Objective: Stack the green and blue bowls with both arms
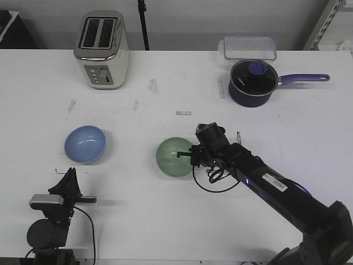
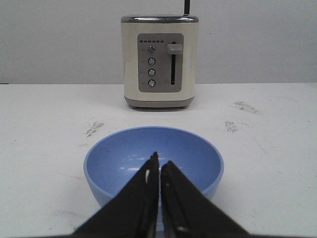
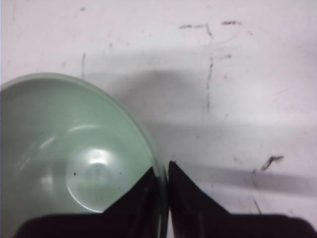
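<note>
The pale green bowl (image 1: 174,157) sits near the middle of the white table. My right gripper (image 1: 187,154) is shut on its right rim, one finger inside and one outside; in the right wrist view the green bowl (image 3: 74,153) fills the left side and the gripper (image 3: 162,171) pinches its rim. The blue bowl (image 1: 85,144) stands upright at the left. My left gripper (image 1: 70,175) is shut and empty, a little nearer to me than the blue bowl; in the left wrist view the gripper (image 2: 158,161) points at the blue bowl (image 2: 153,161).
A cream toaster (image 1: 102,49) stands at the back left, also in the left wrist view (image 2: 159,62). A dark navy saucepan (image 1: 253,83) with a long handle stands at the back right, a clear lidded box (image 1: 249,47) behind it.
</note>
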